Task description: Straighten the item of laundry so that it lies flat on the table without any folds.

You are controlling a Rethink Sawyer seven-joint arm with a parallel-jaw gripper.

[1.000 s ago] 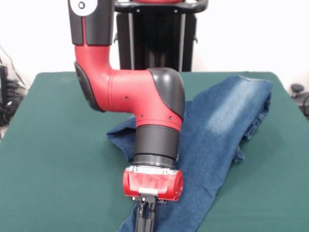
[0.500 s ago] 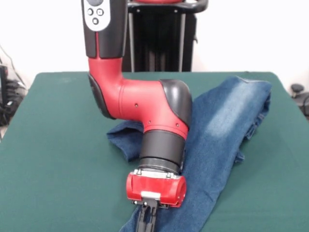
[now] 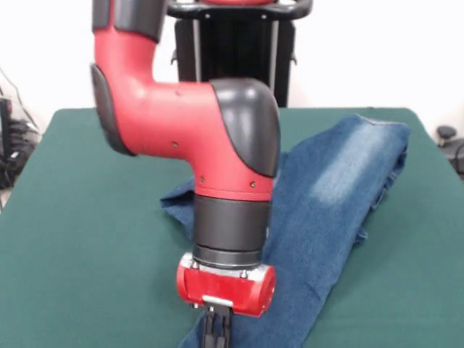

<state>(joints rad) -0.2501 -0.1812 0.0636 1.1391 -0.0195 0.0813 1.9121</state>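
The blue denim jeans [image 3: 341,181] lie on the dark green table [image 3: 80,239], running from the far right corner down to the near middle, with a pale faded patch and a folded flap at the left. My gripper [image 3: 218,337] hangs from the red wrist block over the jeans' near end at the picture's bottom edge. Its two black fingers stand close together, shut. Their tips run off the bottom edge, so I cannot tell whether cloth is between them. The arm hides the jeans' middle part.
The robot's black pedestal [image 3: 232,65] stands at the table's far side. The red and black arm [image 3: 203,138] bends low over the table's middle. Dark cables and gear show beyond the left [image 3: 11,145] and right [image 3: 449,141] table edges.
The arm's upper links have swung left and the elbow has come closer to the camera. The gripper stays low over the jeans' near end. The jeans have not visibly moved.
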